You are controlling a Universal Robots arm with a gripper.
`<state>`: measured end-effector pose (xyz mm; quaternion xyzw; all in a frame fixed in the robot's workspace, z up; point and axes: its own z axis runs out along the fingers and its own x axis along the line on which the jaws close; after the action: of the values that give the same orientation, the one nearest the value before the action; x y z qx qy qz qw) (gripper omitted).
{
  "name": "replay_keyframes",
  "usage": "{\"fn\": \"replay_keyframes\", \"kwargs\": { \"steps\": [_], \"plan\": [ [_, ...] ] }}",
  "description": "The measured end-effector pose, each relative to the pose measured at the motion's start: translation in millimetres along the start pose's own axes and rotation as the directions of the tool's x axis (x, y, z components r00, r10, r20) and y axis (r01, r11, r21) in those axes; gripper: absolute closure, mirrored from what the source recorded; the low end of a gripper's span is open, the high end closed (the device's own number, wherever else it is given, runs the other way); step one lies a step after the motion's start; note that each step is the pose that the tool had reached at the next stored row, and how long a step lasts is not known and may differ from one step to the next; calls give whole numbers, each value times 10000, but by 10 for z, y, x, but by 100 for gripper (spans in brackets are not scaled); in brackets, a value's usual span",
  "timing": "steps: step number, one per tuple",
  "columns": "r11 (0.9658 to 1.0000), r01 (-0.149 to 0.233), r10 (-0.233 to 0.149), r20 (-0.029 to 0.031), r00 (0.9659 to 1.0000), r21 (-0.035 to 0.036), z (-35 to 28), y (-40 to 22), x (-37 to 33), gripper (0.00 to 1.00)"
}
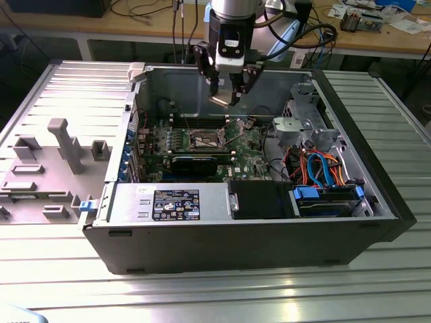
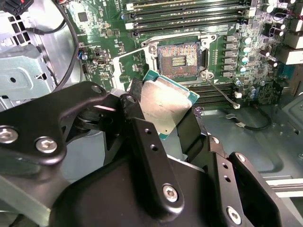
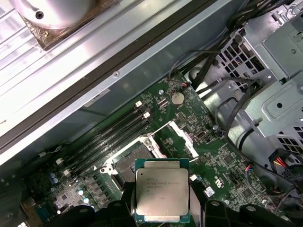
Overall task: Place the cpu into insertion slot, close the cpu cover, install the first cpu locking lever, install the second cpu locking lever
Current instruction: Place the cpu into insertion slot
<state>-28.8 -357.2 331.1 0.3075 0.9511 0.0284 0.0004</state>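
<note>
Silvery metal on top and green at the rim, the small flat square cpu (image 3: pixel 162 194) is pinched by two opposite edges between the black fingers (image 2: pixel 189 135) of the arm's gripper (image 1: pixel 224 99). In the exterior view the chip hangs in the air inside the open grey metal computer case (image 1: pixel 188 84), clear of everything under it.

Below the chip lies the green circuit board (image 2: pixel 102 45). On it sits the small square insertion slot (image 2: pixel 179 60), its dark centre bare and nothing seated in it. The thin silver cpu cover (image 3: pixel 187 142) stands swung open just beside the slot.

Past the slot run long narrow black memory slots (image 3: pixel 113 130). Farther off, at the exterior view's right, a grey drive cage (image 1: pixel 303 118) stands above orange and blue cables (image 1: pixel 320 168). The case rests on a ribbed metal table (image 1: pixel 269 289).
</note>
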Motion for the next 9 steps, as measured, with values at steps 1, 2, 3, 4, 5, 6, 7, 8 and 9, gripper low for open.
{"fn": "replay_keyframes", "kwargs": {
  "steps": [1,2,3,4,5,6,7,8,9],
  "plan": [
    [10000,-32,32,2,10000,0,0,0,0,46],
    [10000,-79,79,5,10000,0,0,0,0,46],
    [9999,-146,146,9,9999,-1,0,0,0,46],
    [9997,-225,225,14,9997,-1,1,0,0,46],
    [9993,-363,363,23,9993,-2,1,0,0,46],
    [9991,-433,433,28,9991,-2,1,0,0,46],
    [9989,-473,473,30,9989,-3,1,0,0,46],
    [9987,-511,511,33,9987,-3,1,0,0,46],
    [9985,-555,555,35,9985,-4,1,0,0,46]
  ]
}}
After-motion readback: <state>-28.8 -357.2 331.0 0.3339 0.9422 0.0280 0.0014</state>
